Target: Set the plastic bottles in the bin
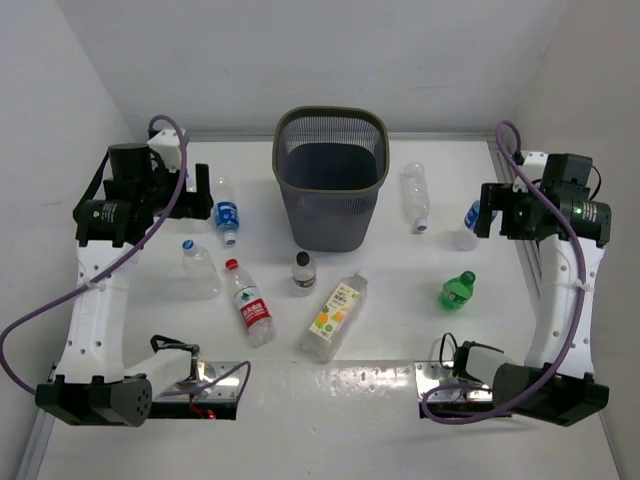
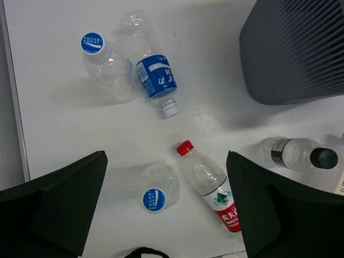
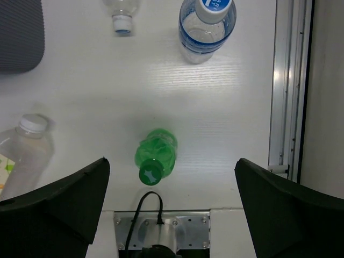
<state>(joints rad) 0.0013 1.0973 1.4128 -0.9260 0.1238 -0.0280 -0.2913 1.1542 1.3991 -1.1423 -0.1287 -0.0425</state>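
The dark grey mesh bin [image 1: 331, 150] stands at the back middle of the table, and its wall shows in the left wrist view [image 2: 295, 48]. Several plastic bottles lie or stand around it. On the left are a blue-label one [image 1: 227, 212], a clear blue-capped one [image 1: 197, 265] and a red-white one [image 1: 248, 302]. In the middle are a black-capped one [image 1: 303, 272] and a yellow-green one [image 1: 336, 315]. On the right are a clear one [image 1: 415, 196], a blue-capped one [image 1: 468, 225] and a green one [image 1: 458, 290]. My left gripper [image 2: 166, 215] is open above the upright blue-capped bottle [image 2: 156, 191] and the red-capped bottle [image 2: 209, 185]. My right gripper [image 3: 172, 209] is open above the green bottle [image 3: 156, 156].
A second upright blue-capped bottle [image 2: 102, 59] stands beside the lying blue-label one [image 2: 153, 72]. A metal rail [image 3: 282, 86] runs along the table's right edge. Metal base plates [image 1: 450, 375] sit at the near edge, and white walls enclose the table.
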